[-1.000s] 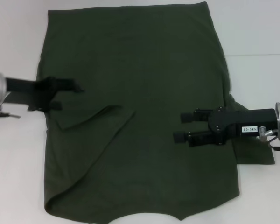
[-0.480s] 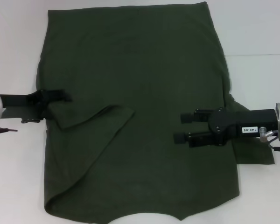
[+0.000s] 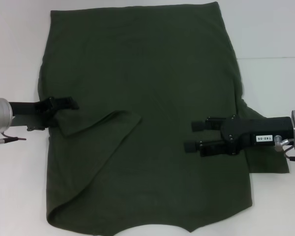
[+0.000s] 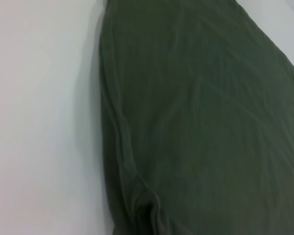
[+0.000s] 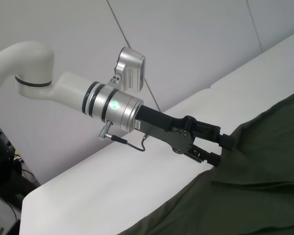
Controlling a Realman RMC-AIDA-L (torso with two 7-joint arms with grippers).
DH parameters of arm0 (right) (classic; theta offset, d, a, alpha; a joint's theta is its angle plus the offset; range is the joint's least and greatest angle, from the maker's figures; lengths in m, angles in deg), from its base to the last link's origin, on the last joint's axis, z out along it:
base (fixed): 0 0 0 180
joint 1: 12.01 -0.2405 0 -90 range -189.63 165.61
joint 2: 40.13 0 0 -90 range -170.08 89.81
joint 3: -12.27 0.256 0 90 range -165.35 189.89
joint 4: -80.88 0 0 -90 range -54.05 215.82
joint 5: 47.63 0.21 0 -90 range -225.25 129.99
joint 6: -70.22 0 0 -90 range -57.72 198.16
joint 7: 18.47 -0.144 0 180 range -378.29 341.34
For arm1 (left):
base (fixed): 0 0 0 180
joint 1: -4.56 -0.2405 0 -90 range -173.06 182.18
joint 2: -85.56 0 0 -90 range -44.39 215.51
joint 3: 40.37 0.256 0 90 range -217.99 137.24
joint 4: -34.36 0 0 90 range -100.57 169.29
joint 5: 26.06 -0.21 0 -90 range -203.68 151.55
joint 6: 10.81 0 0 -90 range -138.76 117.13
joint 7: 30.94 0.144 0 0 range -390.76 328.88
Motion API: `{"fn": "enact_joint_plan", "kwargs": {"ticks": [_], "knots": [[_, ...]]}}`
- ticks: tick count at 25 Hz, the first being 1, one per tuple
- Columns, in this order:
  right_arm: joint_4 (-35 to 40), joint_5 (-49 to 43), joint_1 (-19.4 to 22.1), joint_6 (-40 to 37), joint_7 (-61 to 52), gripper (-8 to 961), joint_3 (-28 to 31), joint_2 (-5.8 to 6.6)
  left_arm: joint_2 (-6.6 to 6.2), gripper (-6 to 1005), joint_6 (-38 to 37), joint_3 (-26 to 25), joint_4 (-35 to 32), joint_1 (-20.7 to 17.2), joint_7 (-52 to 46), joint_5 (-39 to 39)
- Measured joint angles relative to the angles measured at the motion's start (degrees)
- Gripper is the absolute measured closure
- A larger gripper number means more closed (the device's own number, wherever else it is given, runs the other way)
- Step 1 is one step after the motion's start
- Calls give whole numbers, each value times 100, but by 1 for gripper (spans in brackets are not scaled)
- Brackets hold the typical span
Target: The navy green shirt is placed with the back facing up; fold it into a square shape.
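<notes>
My left gripper (image 3: 64,112) hovering open at navy green shirt (image 3: 147,73) left edge; my right gripper (image 3: 192,135) hovering open over right side.

You have the navy green shirt (image 3: 147,123) spread flat on the table (image 3: 270,29), covering most of the middle, with bare table to its left, right and far side. Its left sleeve is folded inward onto the body, the fold lying left of centre. The left gripper (image 3: 64,109) reaches in from the left and sits at the shirt's left edge, its fingers apart, just beside the folded sleeve. The right gripper (image 3: 195,135) reaches in from the right and sits over the shirt's right half, fingers spread, pointing toward the centre. The right sleeve lies beneath that arm, at the shirt's right edge.
</notes>
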Motion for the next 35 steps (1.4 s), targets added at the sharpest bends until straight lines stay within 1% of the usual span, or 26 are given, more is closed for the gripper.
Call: {"fn": "enact_joint_plan", "kwargs": {"ticks": [3, 8, 12, 19, 22, 24, 26, 27, 29, 30, 32, 33, 35], "knots": [[-2, 0, 4, 7, 0, 145, 0, 7, 6, 89, 39, 3, 3, -22, 47, 23], [-7, 0, 7, 19, -4, 148, 0, 6, -23, 89, 61, 4, 1, -29, 59, 15], [-14, 0, 7, 32, -2, 149, 0, 5, 22, 89, 129, 63, 20, -29, 67, 9], [-16, 0, 12, 35, -6, 152, 0, 5, 50, 88, 116, 68, 61, -7, 62, 32], [-16, 0, 27, 36, -1, 154, 0, 5, 82, 88, 92, 50, 78, 14, 26, 208], [-9, 0, 46, 27, 0, 154, 4, 5, 109, 89, 190, 47, 185, 124, 19, 483], [10, 0, 60, 7, -4, 155, 22, 5, 123, 89, 455, -35, 379, 288, 60, 920], [21, 6, 64, -2, -8, 156, 38, 5, 126, 89, 591, -180, 481, 396, 134, 1293], [32, 30, 67, -29, -11, 157, 62, 5, 167, 89, 553, -506, 557, 537, 606, 2380], [37, 37, 68, -44, -11, 157, 70, 5, 192, 89, 342, -617, 556, 590, 940, 2994], [46, 35, 66, -72, -12, 158, 73, -7, 196, 89, 78, -618, 545, 637, 1228, 3648], [47, 26, 61, -82, -12, 158, 73, -20, 186, 89, 44, -600, 554, 623, 1235, 3828], [43, 14, 44, -84, -12, 159, 60, -38, 165, 88, 22, -621, 562, 512, 1234, 3898]]}}
